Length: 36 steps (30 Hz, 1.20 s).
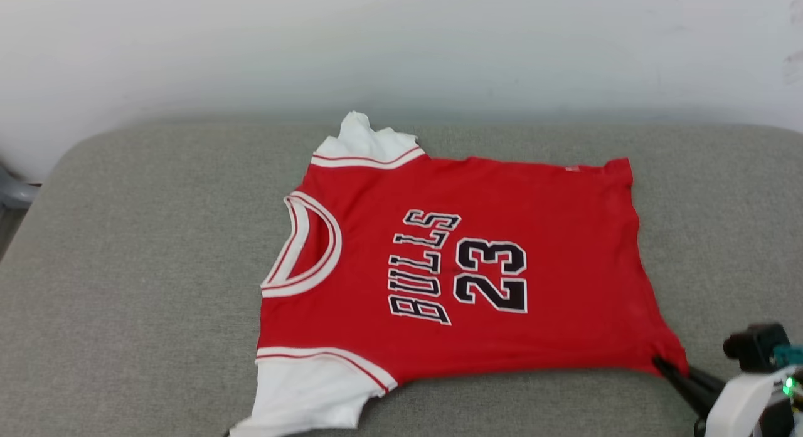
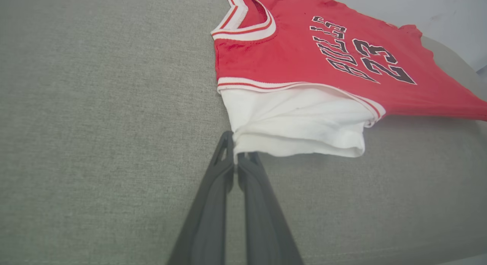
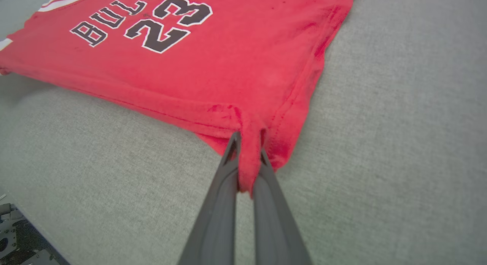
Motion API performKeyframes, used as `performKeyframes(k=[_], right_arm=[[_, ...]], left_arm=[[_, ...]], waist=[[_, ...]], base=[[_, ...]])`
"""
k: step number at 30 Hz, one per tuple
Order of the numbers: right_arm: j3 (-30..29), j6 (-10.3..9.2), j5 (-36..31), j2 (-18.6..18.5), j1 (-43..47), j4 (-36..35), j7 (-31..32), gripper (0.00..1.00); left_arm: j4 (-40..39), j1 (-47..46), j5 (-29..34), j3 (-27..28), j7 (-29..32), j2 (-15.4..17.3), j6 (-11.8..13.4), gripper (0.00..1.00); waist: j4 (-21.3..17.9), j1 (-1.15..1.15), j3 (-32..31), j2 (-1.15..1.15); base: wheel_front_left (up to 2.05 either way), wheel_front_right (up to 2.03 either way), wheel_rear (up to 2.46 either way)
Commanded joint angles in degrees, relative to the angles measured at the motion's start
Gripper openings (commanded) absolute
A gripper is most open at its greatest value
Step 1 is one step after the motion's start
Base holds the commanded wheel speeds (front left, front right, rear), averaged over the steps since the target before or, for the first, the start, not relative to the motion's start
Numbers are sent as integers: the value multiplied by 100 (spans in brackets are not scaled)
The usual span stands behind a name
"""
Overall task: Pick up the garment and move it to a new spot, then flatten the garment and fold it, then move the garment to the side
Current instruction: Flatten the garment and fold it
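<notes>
The red Bulls 23 jersey is lying face-up on the grey cushion, w/ the left tool pinching its white sleeve & the right tool clamping its red hem corner.

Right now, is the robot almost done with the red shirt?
Not yet. The shirt lies spread face-up on the grey cushion, so flattening looks mostly done. The left jaws pinch the near sleeve, the right jaws a hem corner. Folding and moving aside remain.

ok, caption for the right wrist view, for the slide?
Right hand pinching a bottom corner of the red shirt, which lies spread on a grey cushion.
</notes>
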Motion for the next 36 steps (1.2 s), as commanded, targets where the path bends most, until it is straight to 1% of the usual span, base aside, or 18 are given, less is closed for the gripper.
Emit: performKeyframes(k=[1,9,13,15,21,22,25,32,33,36], right_arm=[[-76,-9,46,-75,307,-52,24,0],[-433,-9,108,-276,1334,-373,192,0],[-721,-9,-2,-305,1642,-497,256,0],[-860,-9,-76,-258,1719,-540,291,0],[-1286,-9,-304,-64,1738,-707,434,0],[-1502,-9,-396,-1,1709,-809,491,0],[-1702,-8,-431,88,1639,-973,572,0],[-2017,-8,-546,236,1385,-1244,809,0],[-2017,-8,-546,236,1385,-1244,809,0],[-2105,-8,-583,327,1247,-1277,870,0]], left_arm=[[-61,201,-113,-64,141,37,-38,0],[-252,745,-440,-329,669,187,-146,0],[-329,785,-420,-306,686,274,-102,0],[-329,706,-372,-305,638,287,-135,0],[-210,172,-74,-382,536,320,-312,0],[-118,-266,71,-346,523,356,-429,0],[16,-710,167,-331,578,383,-567,0],[444,-1757,373,-400,735,403,-915,0],[444,-1757,373,-400,735,403,-915,0],[705,-2173,453,-401,748,378,-1024,0]], waist=[[53,2,-148,-1],[122,2,-326,-1],[146,2,-290,-1],[144,2,-267,-1],[117,2,-189,-1],[80,2,-141,-1],[2,2,-76,-1],[-228,2,194,-1],[-228,2,194,-1],[-318,2,338,-1]], base=[[0,0,0],[0,0,0],[0,0,0],[0,0,0],[0,0,0],[0,0,0],[0,0,0],[0,0,0],[0,0,0],[0,0,0]])
